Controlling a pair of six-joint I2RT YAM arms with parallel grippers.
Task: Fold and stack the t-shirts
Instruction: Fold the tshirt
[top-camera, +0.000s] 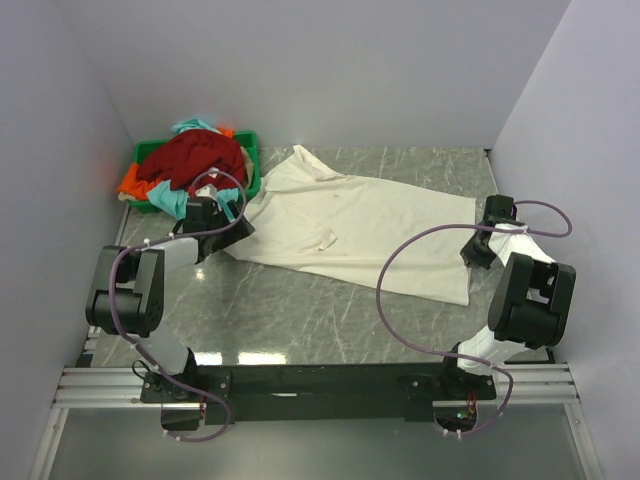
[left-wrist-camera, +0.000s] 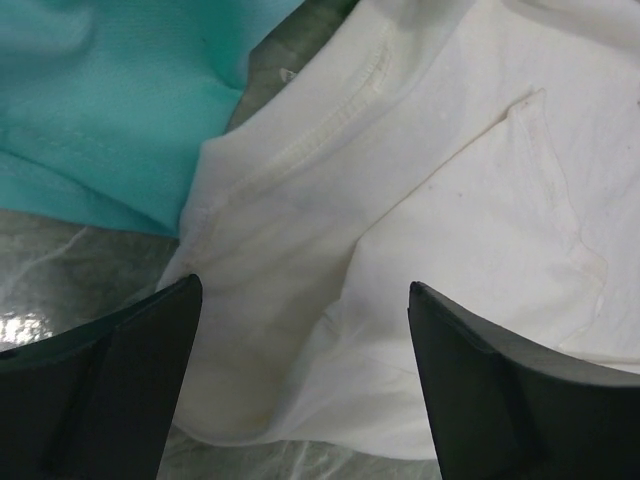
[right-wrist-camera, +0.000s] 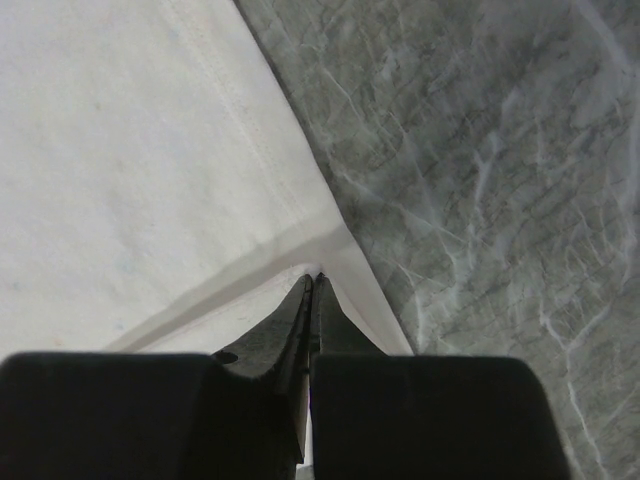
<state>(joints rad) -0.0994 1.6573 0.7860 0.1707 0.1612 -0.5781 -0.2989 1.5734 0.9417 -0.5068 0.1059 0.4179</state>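
Note:
The cream-white t-shirt (top-camera: 350, 225) lies spread across the table, its sleeve end towards the bin. My left gripper (top-camera: 228, 212) is open and empty, its jaws wide apart just above the shirt's left sleeve (left-wrist-camera: 300, 200); the gripper's midpoint in the left wrist view (left-wrist-camera: 303, 283) is over cloth. My right gripper (top-camera: 478, 245) is shut on the shirt's right hem corner (right-wrist-camera: 340, 245), with cloth pinched between the fingers (right-wrist-camera: 315, 275). The dark red t-shirt (top-camera: 195, 160), teal t-shirt (top-camera: 170, 200) and orange t-shirt (top-camera: 130, 182) are heaped in the bin. Teal cloth (left-wrist-camera: 100, 100) lies beside the sleeve.
The green plastic bin (top-camera: 250, 160) stands at the back left against the wall. White walls close the left, back and right sides. Bare grey marbled table (top-camera: 290, 310) lies in front of the shirt, and shows in the right wrist view (right-wrist-camera: 480, 150).

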